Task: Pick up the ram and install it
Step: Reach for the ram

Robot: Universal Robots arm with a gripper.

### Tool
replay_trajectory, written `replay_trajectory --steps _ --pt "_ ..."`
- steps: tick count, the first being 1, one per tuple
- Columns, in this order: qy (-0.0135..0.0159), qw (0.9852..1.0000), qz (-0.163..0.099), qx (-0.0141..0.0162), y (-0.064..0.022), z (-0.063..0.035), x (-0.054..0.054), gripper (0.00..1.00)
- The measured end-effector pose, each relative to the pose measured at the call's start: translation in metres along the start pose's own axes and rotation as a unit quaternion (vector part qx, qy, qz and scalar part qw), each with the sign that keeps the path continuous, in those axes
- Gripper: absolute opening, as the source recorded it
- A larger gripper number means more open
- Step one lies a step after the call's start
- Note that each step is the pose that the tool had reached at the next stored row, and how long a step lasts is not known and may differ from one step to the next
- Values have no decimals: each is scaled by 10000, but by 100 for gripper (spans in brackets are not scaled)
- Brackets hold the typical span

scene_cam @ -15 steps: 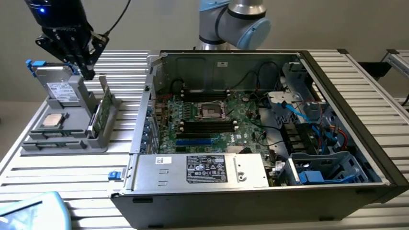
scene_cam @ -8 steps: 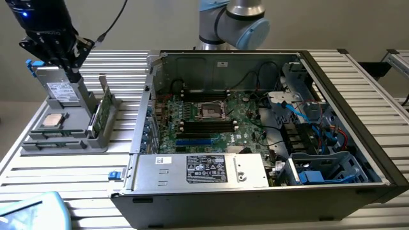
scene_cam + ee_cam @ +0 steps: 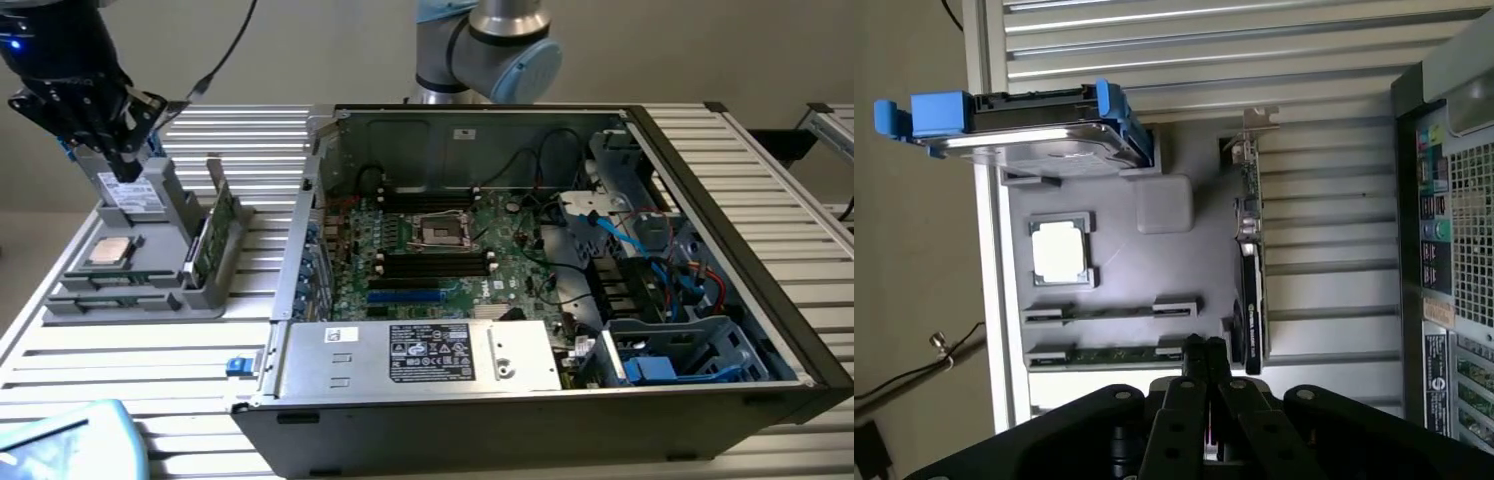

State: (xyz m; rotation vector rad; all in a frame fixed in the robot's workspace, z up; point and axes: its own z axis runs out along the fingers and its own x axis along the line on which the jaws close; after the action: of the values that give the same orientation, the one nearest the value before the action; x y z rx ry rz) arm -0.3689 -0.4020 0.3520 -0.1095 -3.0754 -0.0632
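1. The gripper (image 3: 124,165) hangs over a grey tray (image 3: 134,308) at the exterior view's left, beside an open computer case (image 3: 534,425).
2. Its fingers (image 3: 1194,365) are pressed shut against each other.
3. The ram (image 3: 1109,353) stands on edge in a slot of the tray, seen close to the fingertips.
4. The tray also carries a processor (image 3: 1061,250), a blue-railed hard drive (image 3: 1034,135) and an upright card (image 3: 1251,300).

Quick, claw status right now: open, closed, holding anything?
Claw: closed, fingertips pressed together, nothing seen between them; it hangs over the grey plastic parts tray, where a slim green ram stick stands.
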Motion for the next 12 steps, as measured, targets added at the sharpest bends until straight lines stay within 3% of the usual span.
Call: replay_trajectory --steps 12 --pt "88 10000 -15 7 -164 101 184 10"
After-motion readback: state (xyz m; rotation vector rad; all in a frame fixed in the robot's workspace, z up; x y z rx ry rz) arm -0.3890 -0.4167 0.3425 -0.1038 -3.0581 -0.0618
